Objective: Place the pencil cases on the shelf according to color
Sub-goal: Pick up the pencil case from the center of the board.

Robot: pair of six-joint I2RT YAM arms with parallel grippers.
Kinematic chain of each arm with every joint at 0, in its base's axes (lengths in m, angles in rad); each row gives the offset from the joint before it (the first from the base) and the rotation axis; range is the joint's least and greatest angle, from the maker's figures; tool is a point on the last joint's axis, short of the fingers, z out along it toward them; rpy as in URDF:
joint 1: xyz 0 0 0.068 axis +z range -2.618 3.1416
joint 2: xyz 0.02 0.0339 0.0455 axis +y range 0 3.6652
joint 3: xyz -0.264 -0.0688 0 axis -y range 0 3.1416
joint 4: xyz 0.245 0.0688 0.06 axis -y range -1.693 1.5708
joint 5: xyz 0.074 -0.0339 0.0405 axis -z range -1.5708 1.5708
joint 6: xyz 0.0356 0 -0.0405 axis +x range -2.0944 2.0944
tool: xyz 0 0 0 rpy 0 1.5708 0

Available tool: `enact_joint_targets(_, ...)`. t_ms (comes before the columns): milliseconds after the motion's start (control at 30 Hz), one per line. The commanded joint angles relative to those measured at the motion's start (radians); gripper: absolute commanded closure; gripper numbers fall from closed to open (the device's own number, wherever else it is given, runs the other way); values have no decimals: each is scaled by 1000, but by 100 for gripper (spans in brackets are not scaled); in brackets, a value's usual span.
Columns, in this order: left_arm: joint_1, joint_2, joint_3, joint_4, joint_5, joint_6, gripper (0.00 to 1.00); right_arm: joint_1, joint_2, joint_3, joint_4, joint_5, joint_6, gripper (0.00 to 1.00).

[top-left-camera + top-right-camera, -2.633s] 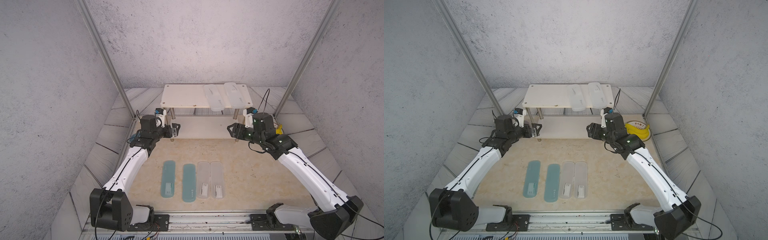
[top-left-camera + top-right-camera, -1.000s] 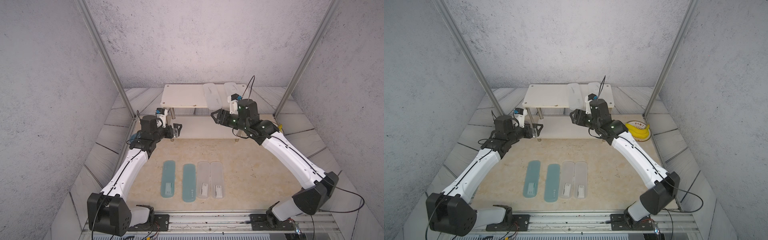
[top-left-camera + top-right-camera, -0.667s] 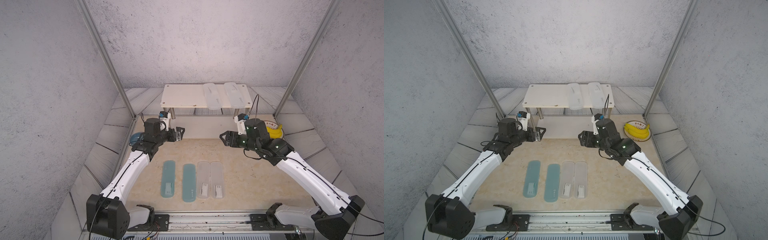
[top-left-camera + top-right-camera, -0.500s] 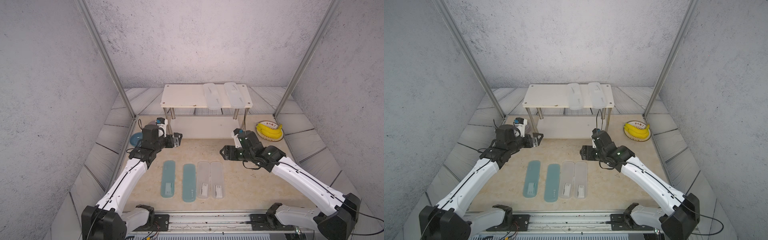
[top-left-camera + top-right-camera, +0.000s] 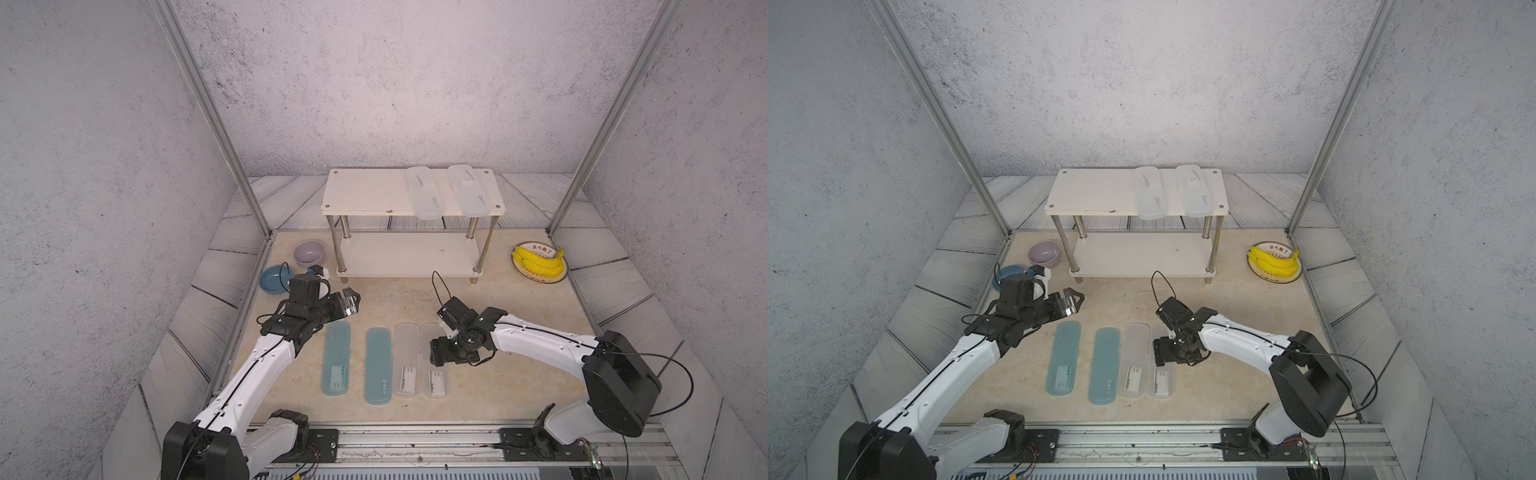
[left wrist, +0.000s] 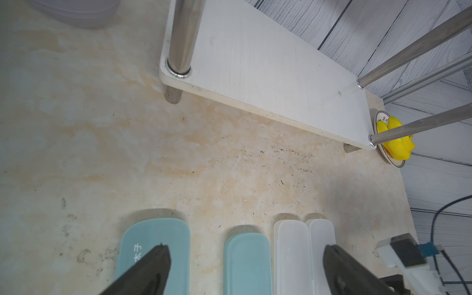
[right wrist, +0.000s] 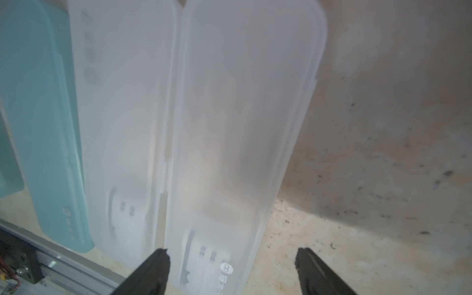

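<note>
At the lower centre of both top views, four pencil cases lie side by side on the table [image 5: 498, 316]. Their long axes run near to far, with white labels toward the near ends: left teal case [image 5: 336, 359], second teal case [image 5: 378, 365], inner clear case [image 5: 406, 359] and outer clear case [image 5: 435, 380], the clear pair touching. The right gripper [image 5: 435, 360] hovers over the outer clear case, fingers spread wide and holding nothing. The left gripper [image 5: 353, 303], also wide and empty, sits by the left teal case's far end. Farther back, at upper centre, the shelf [image 5: 365, 195] carries the left shelf case [image 5: 424, 193] and right shelf case [image 5: 473, 190] on the right half of its top board. Both point front to back, and their near ends overhang the edge.
</note>
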Motion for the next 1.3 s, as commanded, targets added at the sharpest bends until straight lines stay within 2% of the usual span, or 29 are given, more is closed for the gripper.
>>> enact_joint_targets(0, -4, -25, 19, 2, -39, -15, 0, 37, 18, 8, 16, -27, -16, 16)
enact_joint_targets(200, -4, -24, 22, -3, -59, -6, 0, 100, 80, 53, -10, 23, -23, 14)
enact_joint_targets(400, -4, -23, 26, -2, -52, -13, 0, 111, 148, 54, 2, 35, 7, 14)
enact_joint_targets(700, -4, -26, 28, -7, -58, 0, 0, 86, 109, 48, -136, 253, 10, 13)
enact_joint_targets(867, -4, -23, 33, -5, -44, -2, 0, -17, 13, -19, -130, 236, -28, 13)
enact_joint_targets(1000, -4, -29, 31, -7, -58, 3, 0, -31, -95, -24, -119, 222, -89, 12)
enact_joint_targets(1133, -4, -28, 26, 3, -58, 4, 0, -33, -206, -52, -134, 294, -6, 7)
enact_joint_targets(1267, -4, -26, 14, 15, -54, -1, 0, -32, -317, -166, -47, 221, 39, 6)
